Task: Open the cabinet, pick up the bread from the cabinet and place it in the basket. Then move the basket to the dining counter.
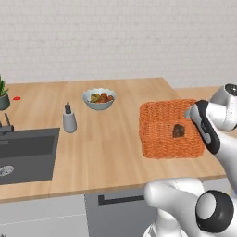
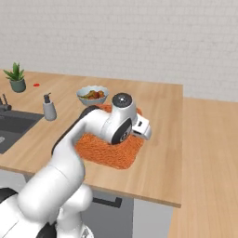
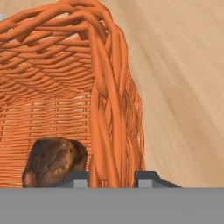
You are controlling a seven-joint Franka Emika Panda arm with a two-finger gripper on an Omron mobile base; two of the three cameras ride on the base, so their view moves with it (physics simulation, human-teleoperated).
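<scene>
The orange woven basket (image 1: 164, 127) (image 2: 108, 151) stands on the light-wood dining counter (image 1: 111, 152) near its right end. The bread (image 1: 178, 131) (image 3: 52, 159), a small dark brown lump, lies inside it by the right wall. My gripper (image 3: 113, 178) reaches in from the right. Its two fingertips (image 3: 148, 177) stand one on each side of the basket's wall (image 3: 109, 109), shut on it. In the right base view my forearm and hand cover most of the basket. No cabinet is in view above the counter.
A bowl of fruit (image 1: 98, 98) (image 2: 93, 95) sits behind the basket, to its left. A soap dispenser (image 1: 69, 119) stands beside the dark sink (image 1: 23, 152). A potted plant (image 2: 17, 77) is at the far left. The counter ends just right of the basket.
</scene>
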